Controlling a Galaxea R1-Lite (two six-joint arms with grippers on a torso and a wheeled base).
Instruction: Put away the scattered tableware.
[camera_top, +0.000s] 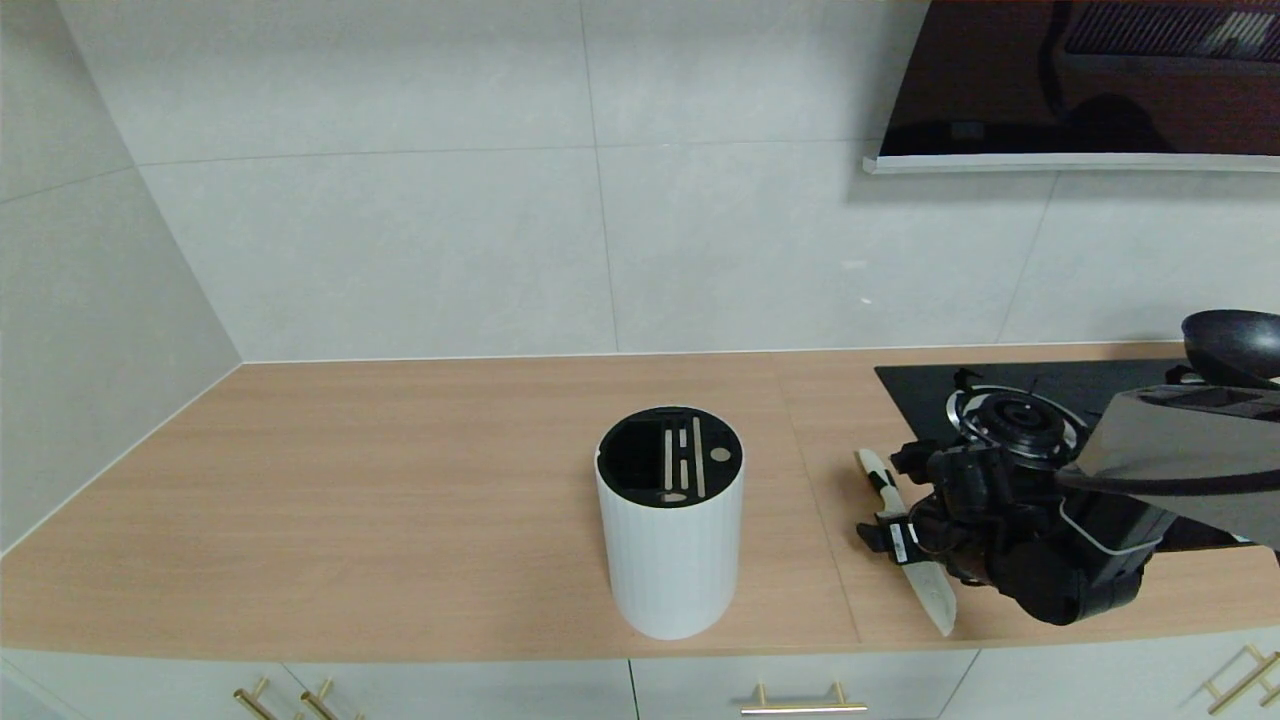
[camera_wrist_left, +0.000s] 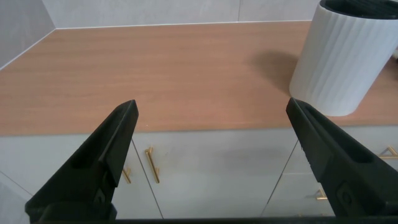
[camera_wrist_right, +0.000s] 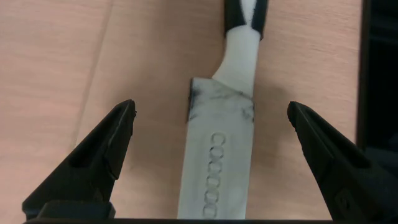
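Note:
A white knife (camera_top: 905, 540) with a black-banded handle lies flat on the wooden counter (camera_top: 400, 500), right of a white ribbed holder (camera_top: 668, 540) with a black slotted top. My right gripper (camera_top: 890, 500) hovers directly over the knife, open. In the right wrist view the blade (camera_wrist_right: 217, 155) and handle (camera_wrist_right: 245, 18) lie between the two spread fingers (camera_wrist_right: 87, 168) without touching them. My left gripper (camera_wrist_left: 211, 168) is open and held off the counter's front edge, with the holder (camera_wrist_left: 339, 56) off to one side.
A black cooktop (camera_top: 1050, 400) with a burner (camera_top: 1010, 415) sits at the right, a dark pan (camera_top: 1235, 345) behind it. A range hood (camera_top: 1080, 90) hangs above. Cabinet drawers with brass handles (camera_top: 795, 700) run below the counter. Tiled walls close the back and left.

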